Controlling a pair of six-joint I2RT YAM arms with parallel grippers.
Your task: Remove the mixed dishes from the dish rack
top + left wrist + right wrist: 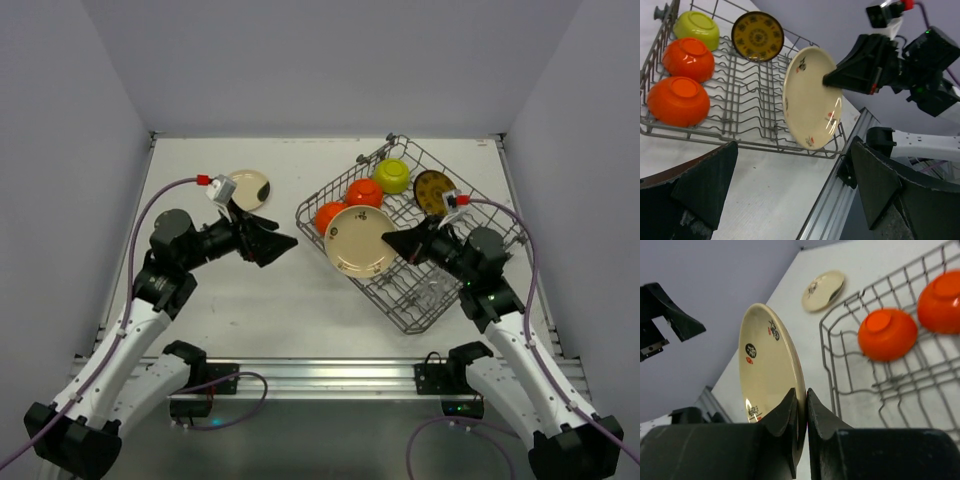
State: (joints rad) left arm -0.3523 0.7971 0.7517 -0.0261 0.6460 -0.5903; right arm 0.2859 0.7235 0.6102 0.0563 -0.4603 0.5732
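Note:
The grey wire dish rack (440, 290) stands at the right. My right gripper (392, 241) is shut on the rim of a beige plate (360, 241), held face up above the rack's near-left corner; it also shows in the left wrist view (810, 100) and the right wrist view (767, 365). Two orange bowls (364, 192) (329, 215), a yellow-green bowl (391, 176) and the brown-and-yellow plate (432, 190) sit in the rack. Another beige plate (250, 189) lies on the table at the back left. My left gripper (287, 241) is open and empty, left of the rack.
The table's metal front rail (320, 375) runs along the near edge. Grey walls close in the left, back and right. Small clear glasses (432, 290) show faintly in the rack's near part.

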